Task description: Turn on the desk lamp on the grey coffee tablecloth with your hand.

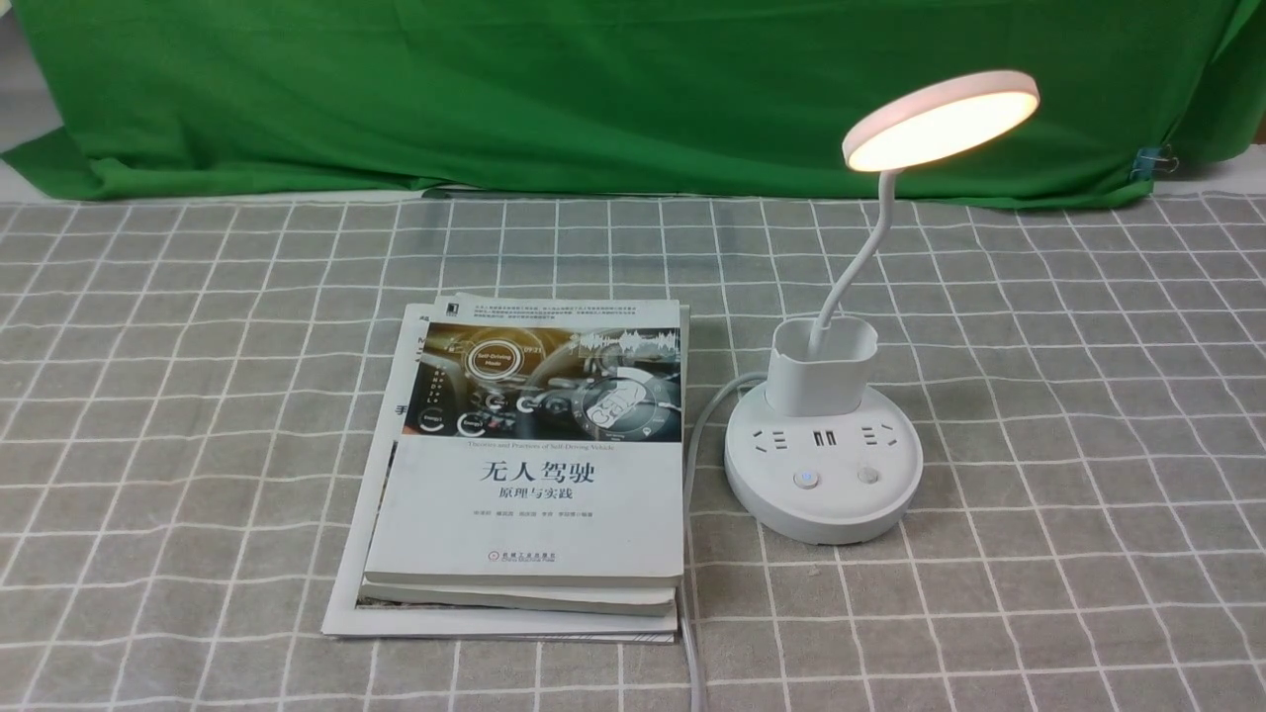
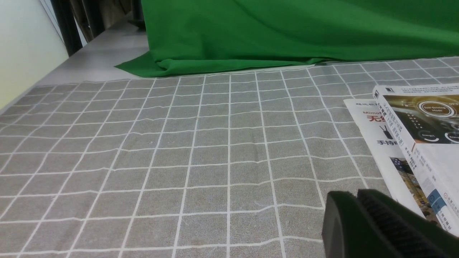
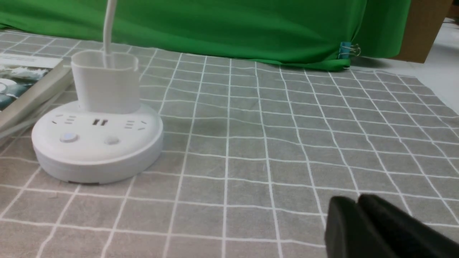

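Across the whole table lies the grey coffee tablecloth point(image 1: 1088, 415), soft and slightly rippled, so anything shoved sideways on it would likely drag the fabric. On it, right of centre in the front view, stands the desk lamp point(image 1: 823, 465), just beside a stack of books point(image 1: 524, 475), its disc head point(image 1: 940, 119) already glowing. The broad round base point(image 3: 96, 143) looks heavy and steady; the thin neck point(image 1: 860, 257) looks bendy and is best left alone. A press belongs straight down on one of the two buttons point(image 1: 807, 480), hard smooth plastic, where a tip could slip. The left gripper point(image 2: 358, 211) shows jaws pressed together and the right gripper jaws slightly open, both holding nothing, well apart from the lamp.
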Action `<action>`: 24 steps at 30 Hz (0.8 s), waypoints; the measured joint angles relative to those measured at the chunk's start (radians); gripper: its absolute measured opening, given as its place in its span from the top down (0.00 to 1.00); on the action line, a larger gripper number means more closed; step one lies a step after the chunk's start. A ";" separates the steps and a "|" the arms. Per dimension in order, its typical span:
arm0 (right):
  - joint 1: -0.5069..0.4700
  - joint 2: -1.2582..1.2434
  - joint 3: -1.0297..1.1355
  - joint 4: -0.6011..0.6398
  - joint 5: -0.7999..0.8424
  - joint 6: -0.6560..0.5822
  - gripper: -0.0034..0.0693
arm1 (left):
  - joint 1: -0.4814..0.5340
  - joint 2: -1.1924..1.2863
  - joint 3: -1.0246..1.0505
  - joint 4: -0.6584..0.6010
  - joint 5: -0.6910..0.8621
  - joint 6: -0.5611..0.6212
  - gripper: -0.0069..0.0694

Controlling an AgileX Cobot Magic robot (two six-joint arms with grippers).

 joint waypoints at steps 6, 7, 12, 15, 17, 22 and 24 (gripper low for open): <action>0.000 0.000 0.000 0.000 0.000 0.000 0.80 | 0.000 0.000 0.000 0.000 0.000 0.000 0.88; 0.000 0.000 0.000 0.000 0.000 0.000 0.80 | 0.000 0.000 0.000 0.000 0.000 0.000 0.88; 0.000 0.000 0.000 0.000 0.000 0.000 0.78 | 0.000 0.000 0.000 0.000 0.000 -0.002 0.88; 0.000 0.000 0.000 0.000 0.000 0.000 0.77 | 0.000 0.000 0.000 0.000 0.000 -0.001 0.88; 0.000 0.000 0.000 0.000 0.000 0.000 0.76 | 0.000 0.000 0.000 0.000 0.000 -0.001 0.88; 0.000 0.000 0.000 0.000 0.000 0.000 0.76 | 0.000 0.000 0.000 0.000 0.000 -0.001 0.88; 0.000 0.000 0.000 0.000 0.000 0.000 0.75 | 0.000 0.000 0.000 0.000 0.000 -0.001 0.88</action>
